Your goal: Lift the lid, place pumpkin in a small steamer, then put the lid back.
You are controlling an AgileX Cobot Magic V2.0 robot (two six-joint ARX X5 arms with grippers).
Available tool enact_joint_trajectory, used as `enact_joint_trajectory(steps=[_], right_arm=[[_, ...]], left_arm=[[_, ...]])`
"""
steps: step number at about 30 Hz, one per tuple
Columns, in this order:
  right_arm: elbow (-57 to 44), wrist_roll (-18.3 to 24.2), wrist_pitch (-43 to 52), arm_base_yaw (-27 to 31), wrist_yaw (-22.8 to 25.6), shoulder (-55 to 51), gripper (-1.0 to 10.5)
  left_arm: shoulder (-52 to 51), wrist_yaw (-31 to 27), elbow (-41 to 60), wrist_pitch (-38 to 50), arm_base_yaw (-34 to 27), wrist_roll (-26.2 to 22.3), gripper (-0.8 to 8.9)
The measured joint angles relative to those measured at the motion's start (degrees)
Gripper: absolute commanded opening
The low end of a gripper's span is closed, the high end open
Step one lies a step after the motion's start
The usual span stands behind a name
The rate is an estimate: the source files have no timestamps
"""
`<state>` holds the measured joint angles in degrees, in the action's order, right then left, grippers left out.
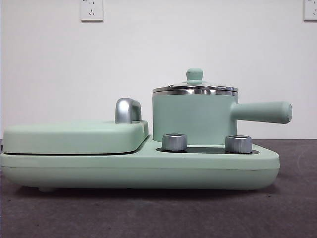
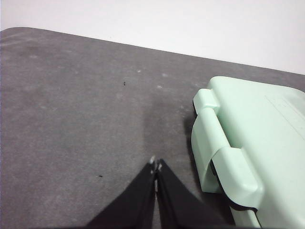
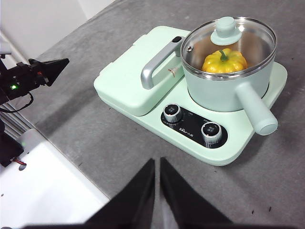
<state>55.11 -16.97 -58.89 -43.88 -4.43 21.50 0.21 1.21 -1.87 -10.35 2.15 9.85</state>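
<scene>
Both claws are clenched on nothing, right gripper and left gripper well away over bare table, while the pumpkin sits inside the small steamer under its lid; little risk remains beyond a stray bump to the long handle.

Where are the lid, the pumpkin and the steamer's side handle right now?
lid point(image 3: 226, 27): right wrist view, on its mint-green knob.
pumpkin point(image 3: 225, 61): right wrist view, on its yellow body, seen through the glass lid inside the small steamer.
steamer's side handle point(image 1: 261, 112): front view, midway along the handle.
</scene>
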Motion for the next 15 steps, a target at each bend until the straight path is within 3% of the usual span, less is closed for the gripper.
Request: enact_joint_trajectory(steps=[3, 6, 11, 15], right_arm=[[-0.22, 0.00, 0.22, 0.79, 0.04, -0.55, 0.1], [-1.33, 0.00, 2.16, 6.12, -1.60, -1.81, 0.1], [-10.54, 0.02, 12.55, 21.11, -3.02, -5.51, 0.1], [-22.16, 1.36, 26.88, 31.71, -2.82, -10.80, 0.1]], left_arm=[[0.00, 0.00, 0.00, 0.00, 0.00, 0.00, 0.06], [0.00, 0.00, 0.00, 0.00, 0.00, -0.02, 0.06], [0.00, 0.00, 0.00, 0.00, 0.00, -0.02, 0.06], [0.00, 0.00, 0.00, 0.00, 0.00, 0.00, 0.07]])
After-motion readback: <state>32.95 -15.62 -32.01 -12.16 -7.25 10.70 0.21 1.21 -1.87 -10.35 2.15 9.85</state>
